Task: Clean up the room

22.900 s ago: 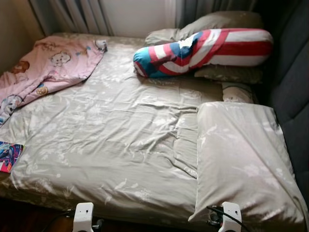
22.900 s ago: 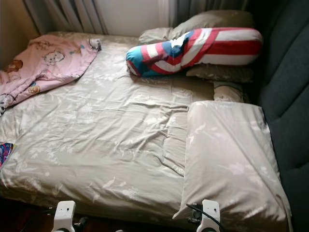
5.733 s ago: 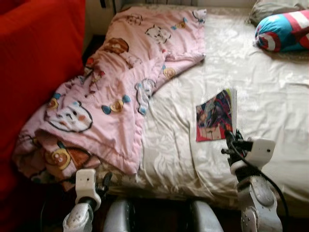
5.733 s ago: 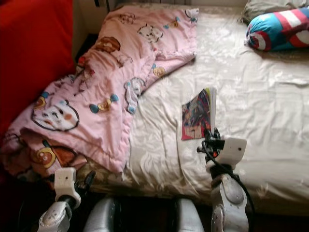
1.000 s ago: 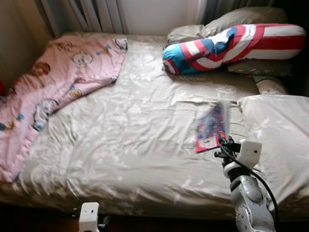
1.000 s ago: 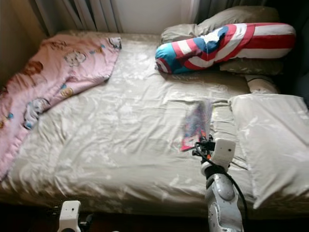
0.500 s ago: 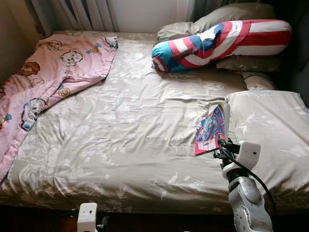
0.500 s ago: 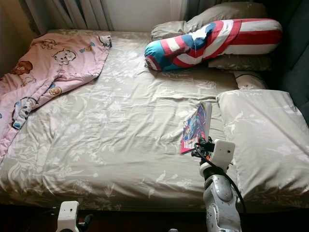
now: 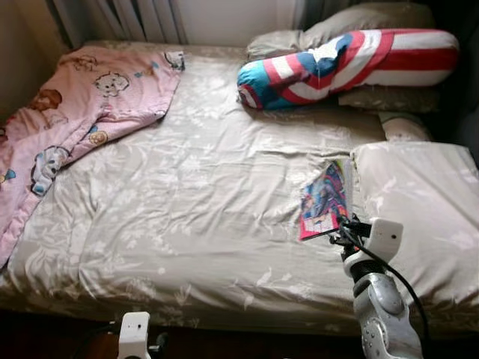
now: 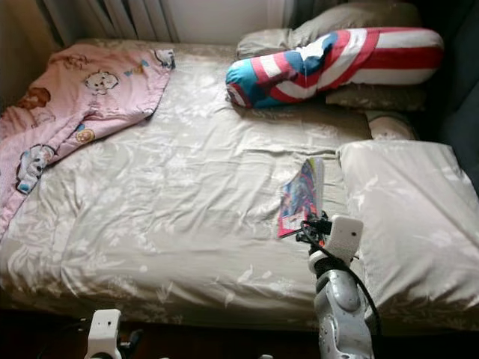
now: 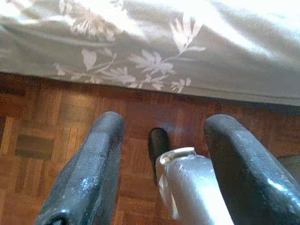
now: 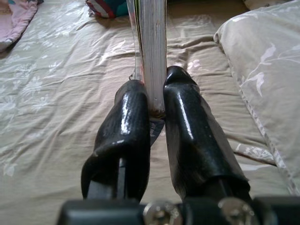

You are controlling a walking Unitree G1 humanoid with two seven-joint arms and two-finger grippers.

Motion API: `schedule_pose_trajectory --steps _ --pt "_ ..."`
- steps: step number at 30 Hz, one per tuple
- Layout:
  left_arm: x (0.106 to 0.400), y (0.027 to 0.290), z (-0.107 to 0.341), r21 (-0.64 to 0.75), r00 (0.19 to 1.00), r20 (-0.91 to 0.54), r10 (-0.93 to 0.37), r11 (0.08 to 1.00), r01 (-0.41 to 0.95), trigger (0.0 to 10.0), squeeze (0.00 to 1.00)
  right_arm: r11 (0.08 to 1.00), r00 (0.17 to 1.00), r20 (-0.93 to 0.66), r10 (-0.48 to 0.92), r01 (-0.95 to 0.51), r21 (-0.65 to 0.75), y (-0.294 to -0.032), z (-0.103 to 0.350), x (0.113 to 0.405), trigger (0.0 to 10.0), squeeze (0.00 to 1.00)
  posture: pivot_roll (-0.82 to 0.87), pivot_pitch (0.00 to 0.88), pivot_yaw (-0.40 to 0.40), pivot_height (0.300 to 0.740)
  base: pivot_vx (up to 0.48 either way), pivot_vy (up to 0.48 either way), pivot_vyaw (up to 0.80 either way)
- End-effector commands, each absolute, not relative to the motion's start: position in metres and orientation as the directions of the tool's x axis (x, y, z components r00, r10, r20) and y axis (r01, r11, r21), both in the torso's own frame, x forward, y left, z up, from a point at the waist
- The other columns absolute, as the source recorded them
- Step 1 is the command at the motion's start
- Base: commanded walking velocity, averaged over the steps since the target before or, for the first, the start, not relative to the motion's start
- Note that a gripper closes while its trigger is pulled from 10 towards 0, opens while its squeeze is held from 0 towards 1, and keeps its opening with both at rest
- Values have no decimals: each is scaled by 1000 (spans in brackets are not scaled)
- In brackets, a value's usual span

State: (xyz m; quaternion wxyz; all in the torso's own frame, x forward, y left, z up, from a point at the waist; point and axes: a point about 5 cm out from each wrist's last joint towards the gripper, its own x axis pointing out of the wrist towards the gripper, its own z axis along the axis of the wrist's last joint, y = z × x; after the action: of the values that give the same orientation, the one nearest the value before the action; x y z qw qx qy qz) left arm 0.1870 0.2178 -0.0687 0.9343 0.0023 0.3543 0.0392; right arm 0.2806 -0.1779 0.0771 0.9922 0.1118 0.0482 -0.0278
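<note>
Glossy comic book point(image 9: 326, 200) stood on edge over the bed point(image 9: 187, 194), just left of the near pillow point(image 9: 419, 209), pinched at its lower corner by the right gripper point(image 12: 157, 101). Left gripper point(image 11: 159, 164) hung idle, fingers spread. Thin corner hold risked slipping or tearing pages.

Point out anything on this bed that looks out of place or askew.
The pink blanket lies bunched and crooked across the bed's far left corner, spilling over the left edge. The book, pinched on edge in the right gripper, does not belong on the bed. The sheet is wrinkled.
</note>
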Motion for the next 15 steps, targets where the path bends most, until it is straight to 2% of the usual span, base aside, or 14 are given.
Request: schedule_pose_trajectory --steps 1,11,15 --pt "178 219 -73 39 727 -683 78 997 -71 10000 0 973 997 -59 -40 53 223 -176 85 283 10000 0 9 172 -21 740 0 0 0" --pt "181 219 -71 35 739 -670 75 997 -70 10000 0 975 997 -60 -54 65 212 -177 84 283 10000 0 6 172 -21 740 0 0 0" --pt "190 220 -65 45 773 -630 80 997 -67 10000 0 976 997 -59 -45 56 210 -177 85 282 10000 0 2 171 -23 740 0 0 0"
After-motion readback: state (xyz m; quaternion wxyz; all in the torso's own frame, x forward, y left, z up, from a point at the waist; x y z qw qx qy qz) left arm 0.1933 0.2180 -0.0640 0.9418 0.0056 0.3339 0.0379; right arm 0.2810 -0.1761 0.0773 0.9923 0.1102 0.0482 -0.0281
